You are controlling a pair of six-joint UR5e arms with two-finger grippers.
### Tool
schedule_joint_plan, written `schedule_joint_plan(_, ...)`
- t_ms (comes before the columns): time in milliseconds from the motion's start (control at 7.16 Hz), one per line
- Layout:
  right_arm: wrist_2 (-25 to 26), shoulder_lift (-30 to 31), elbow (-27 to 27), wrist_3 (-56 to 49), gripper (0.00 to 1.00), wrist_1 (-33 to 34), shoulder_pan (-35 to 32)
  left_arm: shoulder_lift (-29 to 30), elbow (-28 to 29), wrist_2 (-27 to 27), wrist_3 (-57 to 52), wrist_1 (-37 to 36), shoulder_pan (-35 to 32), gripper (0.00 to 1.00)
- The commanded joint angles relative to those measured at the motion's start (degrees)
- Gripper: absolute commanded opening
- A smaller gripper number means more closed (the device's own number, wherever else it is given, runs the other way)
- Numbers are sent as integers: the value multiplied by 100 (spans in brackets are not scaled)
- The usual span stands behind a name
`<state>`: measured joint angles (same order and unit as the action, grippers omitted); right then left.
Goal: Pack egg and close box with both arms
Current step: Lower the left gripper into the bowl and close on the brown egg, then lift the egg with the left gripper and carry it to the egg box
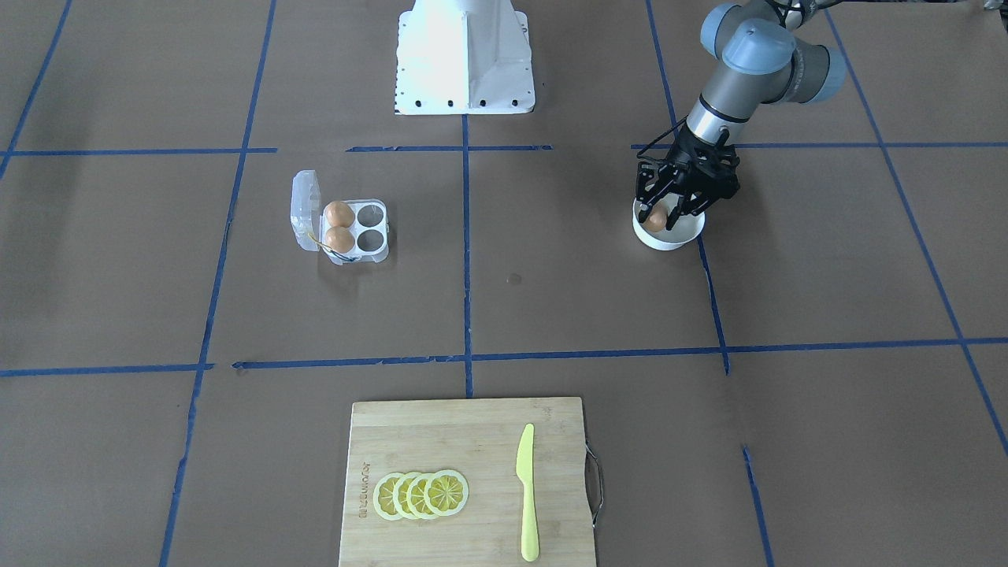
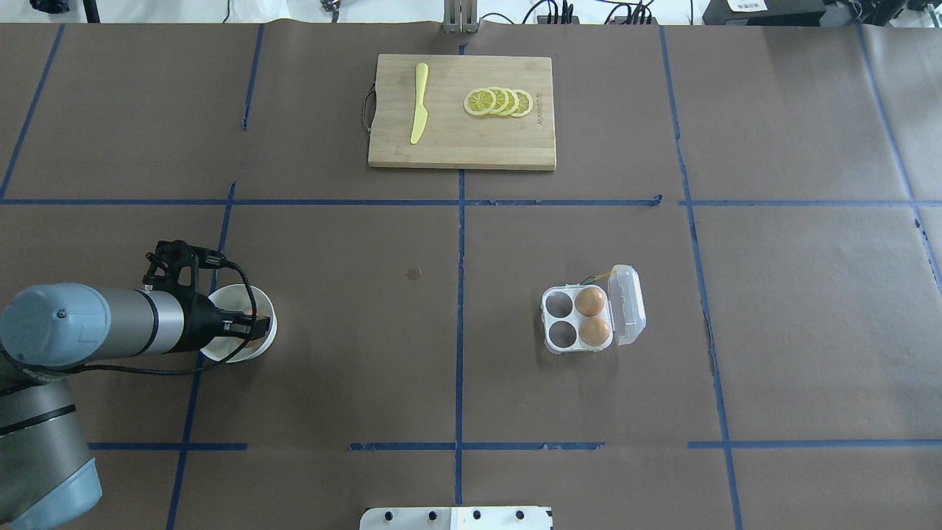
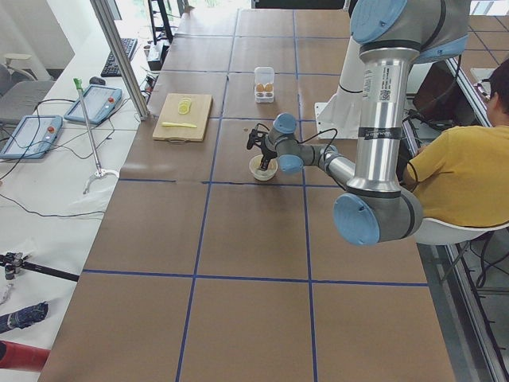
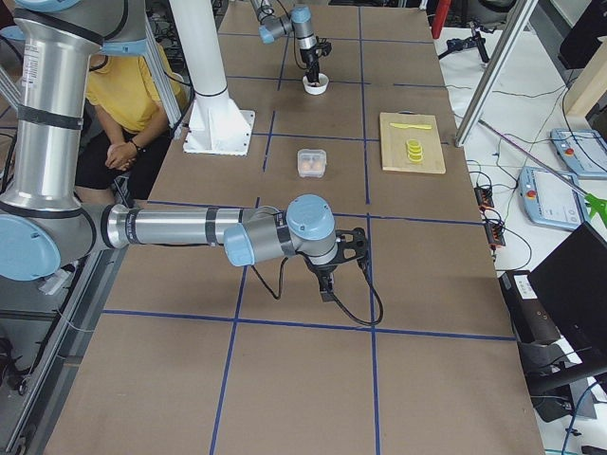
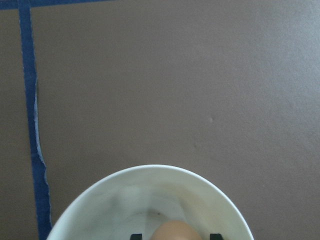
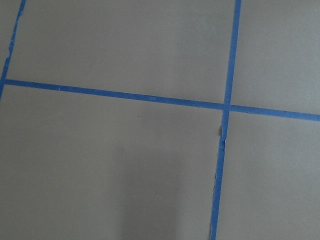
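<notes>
L hand (image 1: 660,221) in bowl (image 1: 671,241) astride half-hidden egg (image 5: 175,231), grip can't tell; R hand (image 4: 327,284) side-view only, can't tell.

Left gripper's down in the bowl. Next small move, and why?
Probably secure the egg with the left gripper if it isn't already held, then lift it. The wrist view shows its fingertips either side of the egg inside the white bowl, but whether they've closed on it can't be told. The box has two empty cups waiting.

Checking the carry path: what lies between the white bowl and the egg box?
Overhead view: only bare table paper, one blue tape line and a small round mark between bowl and box.
</notes>
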<state>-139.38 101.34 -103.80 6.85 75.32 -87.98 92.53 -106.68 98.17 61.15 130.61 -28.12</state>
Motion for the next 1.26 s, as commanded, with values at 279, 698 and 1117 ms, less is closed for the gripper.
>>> schedule_joint_plan(279, 8, 9, 0, 0, 100, 0, 0, 150, -204, -8, -533, 9, -290, 0)
schedule_joint_plan(698, 8, 9, 0, 0, 100, 0, 0, 1614, 137, -200, -1431, 0, -264, 0)
schedule_joint_plan(1117, 8, 9, 0, 9, 100, -9, 0, 2304, 505, -615, -3099, 819, -220, 0)
